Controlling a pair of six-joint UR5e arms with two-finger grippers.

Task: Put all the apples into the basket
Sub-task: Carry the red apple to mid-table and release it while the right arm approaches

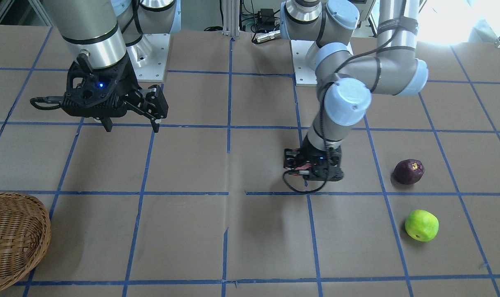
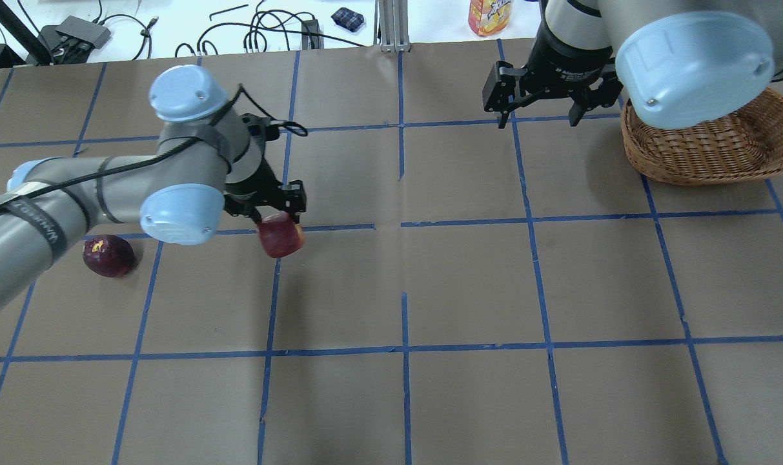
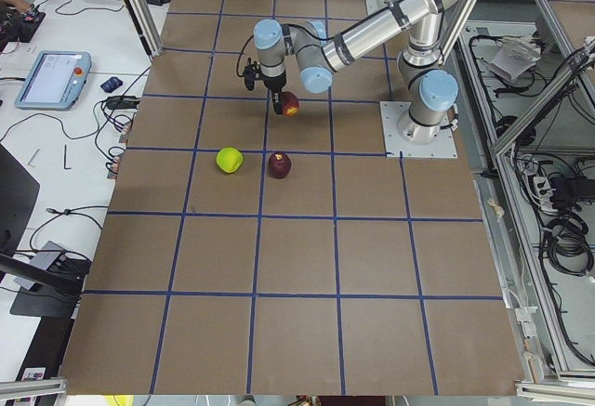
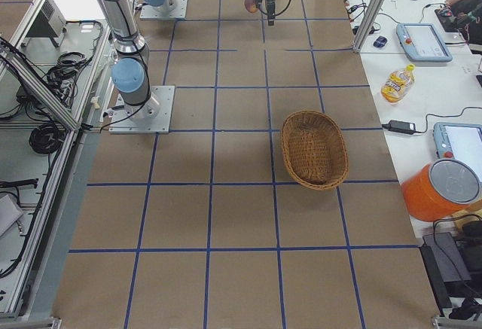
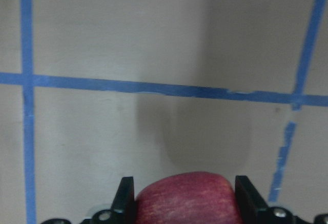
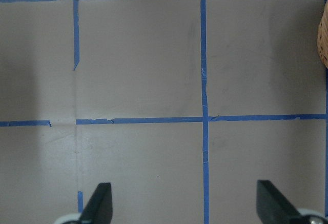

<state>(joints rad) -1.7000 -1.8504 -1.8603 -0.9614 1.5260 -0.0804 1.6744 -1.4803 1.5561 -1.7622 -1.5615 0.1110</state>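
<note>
My left gripper (image 2: 280, 221) is shut on the red apple (image 2: 280, 236) and holds it just above the table, left of centre. The left wrist view shows the apple (image 5: 187, 199) between both fingers, its shadow on the paper below. The dark purple apple (image 1: 408, 171) and the green apple (image 1: 421, 225) lie on the table beyond the left arm. The purple one also shows in the overhead view (image 2: 108, 256), where the arm hides the green one. My right gripper (image 2: 539, 119) hangs open and empty. The wicker basket (image 2: 707, 152) stands just to its right, with no apple visible in it.
The table is brown paper with a blue tape grid. The right arm's elbow (image 2: 691, 61) overhangs part of the basket in the overhead view. Cables, a juice bottle (image 2: 491, 16) and tablets lie on the white bench past the far edge.
</note>
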